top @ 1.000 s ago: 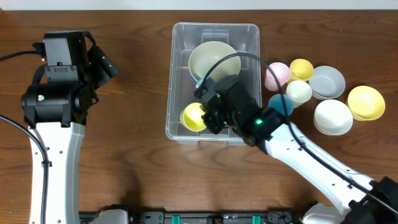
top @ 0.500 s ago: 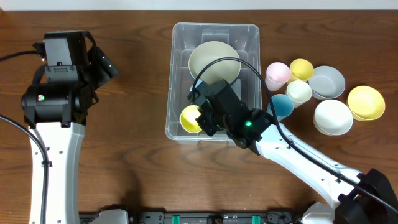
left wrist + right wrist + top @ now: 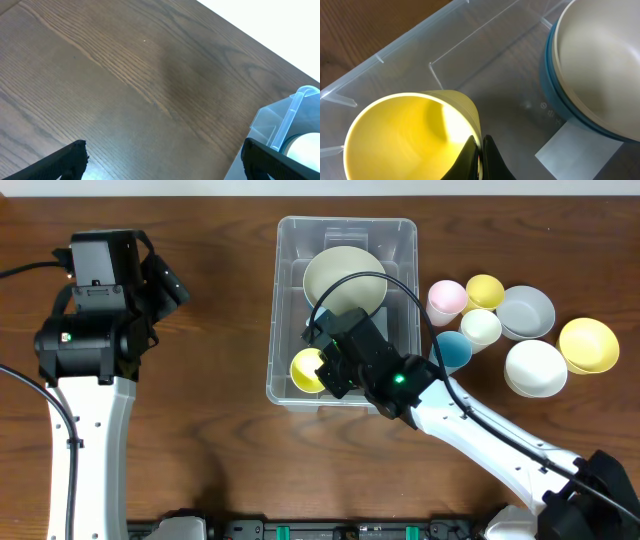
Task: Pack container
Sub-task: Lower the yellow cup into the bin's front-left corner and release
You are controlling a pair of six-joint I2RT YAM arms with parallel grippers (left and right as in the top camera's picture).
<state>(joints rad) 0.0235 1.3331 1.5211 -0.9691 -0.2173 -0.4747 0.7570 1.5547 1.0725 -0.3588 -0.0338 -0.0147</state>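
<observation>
Risk: right gripper (image 3: pixel 481 150) pinches only the thin rim of yellow bowl (image 3: pixel 405 135), jaws shut on its wall. I judge the smooth plastic could slip, or bowl could tip on release and knock cream bowl (image 3: pixel 345 277) nested in blue bowl (image 3: pixel 551 70). Rigid clear container (image 3: pixel 345 222) sits mid-surface; rounded corners, white label on base. Left gripper (image 3: pixel 170 162) spread wide, holding nothing, over wood-grain surface (image 3: pixel 125 75).
</observation>
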